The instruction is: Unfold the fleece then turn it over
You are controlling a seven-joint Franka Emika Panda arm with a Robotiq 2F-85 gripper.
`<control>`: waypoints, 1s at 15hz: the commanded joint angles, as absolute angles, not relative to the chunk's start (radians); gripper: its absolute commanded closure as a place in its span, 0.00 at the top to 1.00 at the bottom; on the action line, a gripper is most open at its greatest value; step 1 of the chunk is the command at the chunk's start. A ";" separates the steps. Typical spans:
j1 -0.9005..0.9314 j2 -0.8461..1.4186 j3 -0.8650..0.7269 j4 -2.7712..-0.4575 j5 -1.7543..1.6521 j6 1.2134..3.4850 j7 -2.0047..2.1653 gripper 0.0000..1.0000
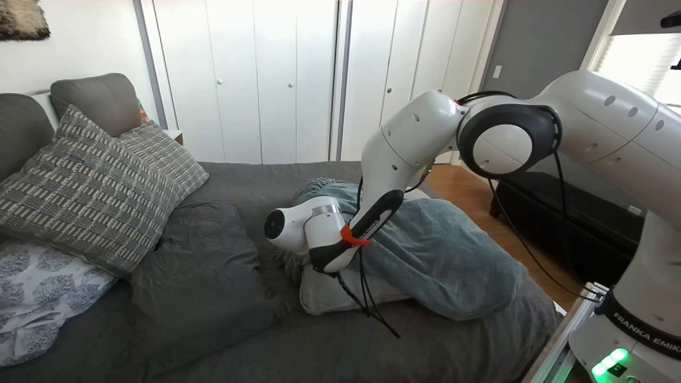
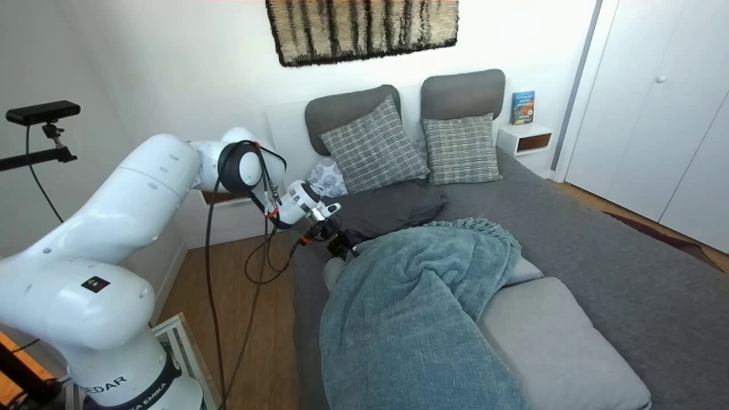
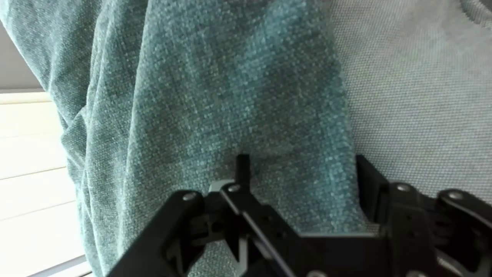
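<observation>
On the dark grey bed [image 2: 615, 267], we saw the fleece [image 2: 398, 324] lying in loose folds, partly over a light grey pillow [image 2: 561, 341], fringed at the end nearer the headrests [image 2: 464, 97]. At its edge, our gripper [image 3: 303, 171] stood with fingers [image 3: 369, 192] well apart, fleece showing between them, gripping nothing. Beyond, we saw a rumpled dark pillow [image 2: 387, 208], then two patterned cushions [image 2: 462, 151].

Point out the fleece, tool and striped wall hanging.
Fleece [image 2: 410, 324]: in an exterior view, middle of its draped spread.
Tool [image 3: 302, 169]: in the wrist view, midway between its parted fingertips.
Striped wall hanging [image 2: 363, 29]: in an exterior view, middle of its visible face.
</observation>
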State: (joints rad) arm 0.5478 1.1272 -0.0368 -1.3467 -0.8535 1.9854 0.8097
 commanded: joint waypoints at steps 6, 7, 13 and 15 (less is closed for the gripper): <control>0.592 1.129 -0.077 -1.314 -0.888 1.892 0.859 0.15; 0.592 1.119 -0.079 -1.322 -0.888 1.882 0.860 0.08; 0.590 1.017 -0.084 -1.417 -0.868 1.878 0.891 0.01; 0.590 0.904 -0.101 -1.528 -0.874 1.888 0.978 0.01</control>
